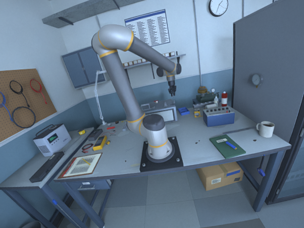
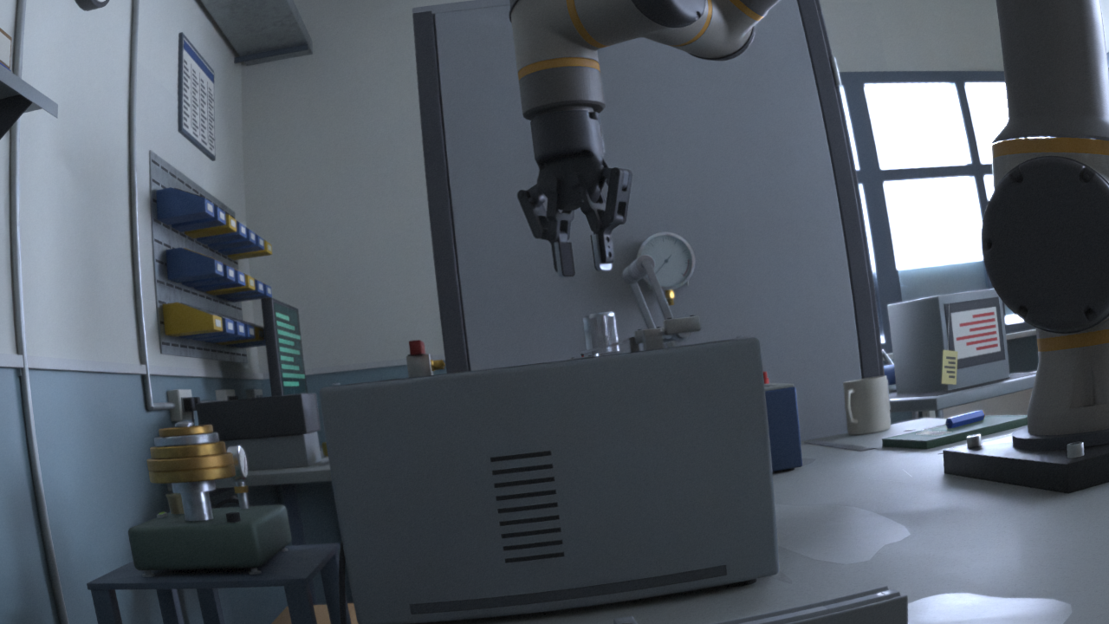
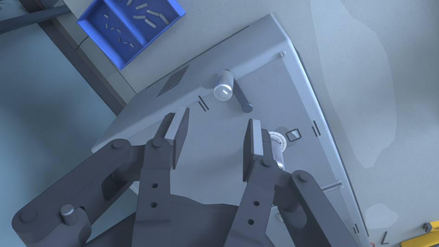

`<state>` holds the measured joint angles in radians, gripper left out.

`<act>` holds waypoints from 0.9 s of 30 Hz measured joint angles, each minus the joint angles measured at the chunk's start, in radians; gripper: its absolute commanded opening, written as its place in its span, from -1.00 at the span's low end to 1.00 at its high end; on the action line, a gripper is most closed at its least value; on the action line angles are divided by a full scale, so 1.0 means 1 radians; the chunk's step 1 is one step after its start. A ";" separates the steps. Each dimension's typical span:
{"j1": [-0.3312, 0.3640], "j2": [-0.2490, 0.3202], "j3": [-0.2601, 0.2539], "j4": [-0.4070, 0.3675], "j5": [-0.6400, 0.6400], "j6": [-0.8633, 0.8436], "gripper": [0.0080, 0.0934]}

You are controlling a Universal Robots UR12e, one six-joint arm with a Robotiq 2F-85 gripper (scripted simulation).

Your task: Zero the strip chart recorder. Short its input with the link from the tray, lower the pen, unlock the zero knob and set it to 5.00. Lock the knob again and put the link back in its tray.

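Observation:
The zero knob (image 3: 277, 146) on top of the recorder is partly hidden behind my right finger in the wrist camera; its dial ring shows beside a small square window (image 3: 293, 135). The grey strip chart recorder (image 1: 159, 110) sits at the back of the bench. On its top a silver cylinder (image 3: 223, 87) stands upright beside a grey lever (image 3: 241, 99). From the second side camera the cylinder (image 2: 601, 333) and a raised lever (image 2: 650, 299) stand on the top edge. The shorting link is not visible. My gripper (image 2: 581, 262) hangs well above the recorder's top, open and empty.
A blue parts tray (image 3: 130, 26) with several small pins lies just right of the recorder. A blue-grey box with knobs (image 1: 218, 115) stands further right. A green notebook (image 1: 227, 145) and a mug (image 1: 266, 128) sit near the front right. Meters and leads lie on the left.

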<state>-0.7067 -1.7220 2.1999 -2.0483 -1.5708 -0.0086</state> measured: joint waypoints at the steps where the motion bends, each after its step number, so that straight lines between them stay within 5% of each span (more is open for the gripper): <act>1: 0.000 0.000 0.000 0.000 0.000 0.000 -0.06; 9: 0.000 -0.002 -0.002 0.005 0.000 0.000 -0.06; 13: 0.000 -0.042 -0.065 0.111 0.000 0.000 -0.06; 16: 0.000 -0.050 -0.083 0.119 0.000 0.000 -0.06; 20: 0.004 -0.086 -0.042 0.129 0.000 0.005 -0.06; 27: 0.033 -0.286 0.084 0.203 0.000 0.033 -0.06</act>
<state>-0.6733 -2.0082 2.2840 -1.8451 -1.5707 0.0242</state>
